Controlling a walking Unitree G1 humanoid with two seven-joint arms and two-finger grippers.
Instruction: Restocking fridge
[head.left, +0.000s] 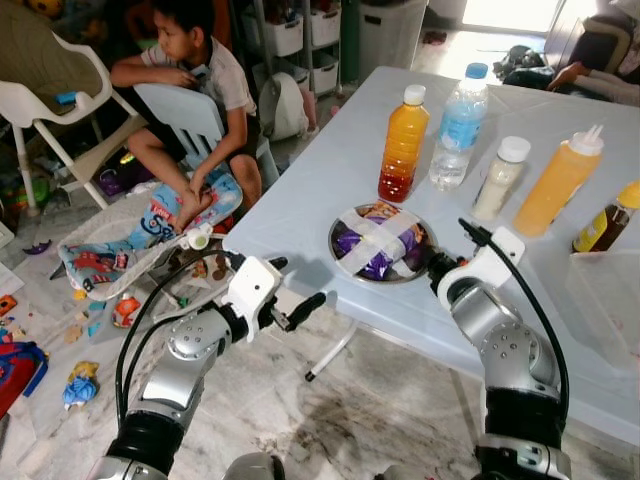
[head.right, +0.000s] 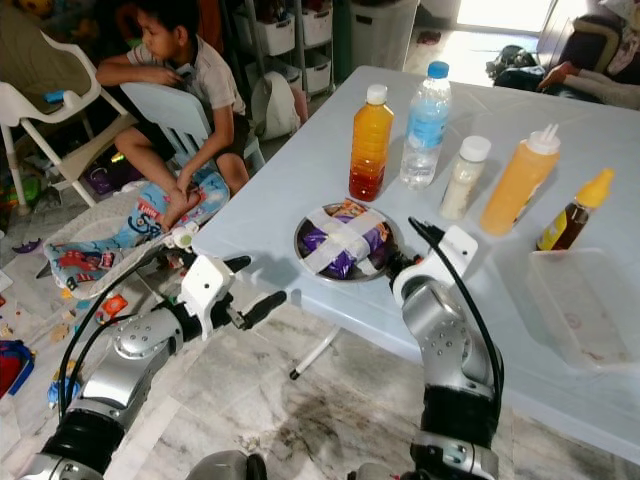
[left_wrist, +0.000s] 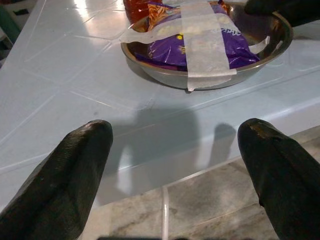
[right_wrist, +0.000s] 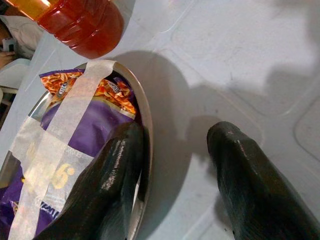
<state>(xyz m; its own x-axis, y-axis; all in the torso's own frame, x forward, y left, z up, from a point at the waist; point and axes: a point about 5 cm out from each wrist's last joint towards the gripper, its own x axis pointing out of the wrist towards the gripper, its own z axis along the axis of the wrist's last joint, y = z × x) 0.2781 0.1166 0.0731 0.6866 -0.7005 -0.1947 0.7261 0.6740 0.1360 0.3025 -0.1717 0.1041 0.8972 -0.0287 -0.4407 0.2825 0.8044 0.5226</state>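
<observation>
Basically we're sitting at the pick stage; nothing is gripped yet. The right gripper is standing spread at the bowl, one finger lying over the rim on the snack side, the other finger resting outside on the table; so the jaws are straddling the rim, released, not pinched. The left gripper is hovering off the table edge, fingers wide apart, holding nothing; the bowl is lying straight ahead of it, well clear of the tips.

The bowl is holding a purple snack bag strapped down with crossed tape; it's sitting near the table edge, right at the right gripper. Beyond the bowl, farther from both grippers, a row is waiting: juice bottle, water bottle, white bottle, squeeze bottle, brown bottle. A clear tub is sitting off to the right gripper's outer side.

A person is sitting on a chair off beyond the left arm; not involved.

Progress, judging from this: close to zero; every item is sitting on the table, no fridge in sight. Left to do: close on the rim, lift the bowl, carry it to the fridge, then repeat for the bottles.
</observation>
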